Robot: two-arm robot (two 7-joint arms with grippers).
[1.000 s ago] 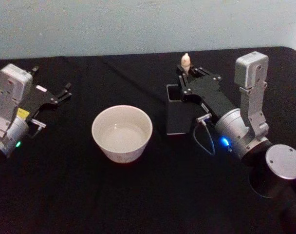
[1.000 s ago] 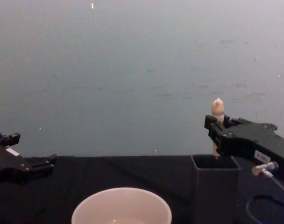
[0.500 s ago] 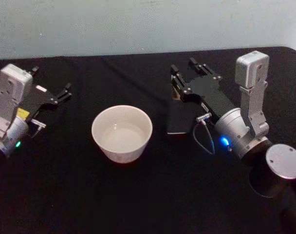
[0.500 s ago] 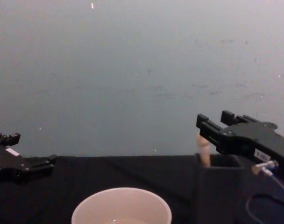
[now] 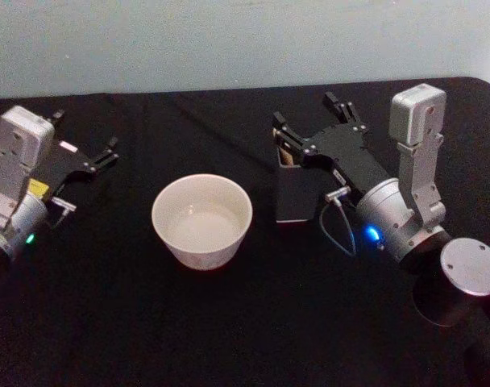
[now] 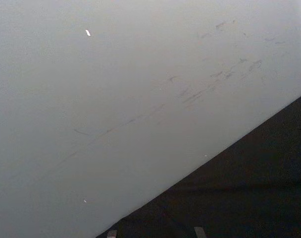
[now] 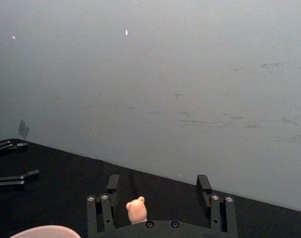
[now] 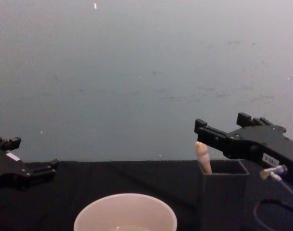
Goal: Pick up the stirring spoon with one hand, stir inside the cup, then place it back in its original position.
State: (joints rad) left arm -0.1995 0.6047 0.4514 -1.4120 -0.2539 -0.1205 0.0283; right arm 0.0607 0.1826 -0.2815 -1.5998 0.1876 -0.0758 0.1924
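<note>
The slim stirring spoon with its pale beige knobbed handle stands in the small dark grey square-sectioned holder, leaning toward the holder's left wall so that only the rounded tip and a short length of handle rise above the rim; its shaft and bowl are hidden inside. In the right wrist view the knobbed tip shows between the two black fingers without touching either. The right gripper hovers just above the holder's mouth with its jaws spread wide apart, gripping nothing, one finger reaching out over the spoon's tip. The holder sits on the black cloth-covered table, right of the wide round cream-white cup, with a strip of bare cloth between them. From the chest view the cup's thin rim sits low in front, to the left of the holder. The left gripper rests near the table's left side, well apart from the cup, its jaws apart and empty. Behind cup and holder the black cloth runs back to its far edge against a pale grey-blue wall, and in front of the cup a broad stretch of dark cloth lies open
</note>
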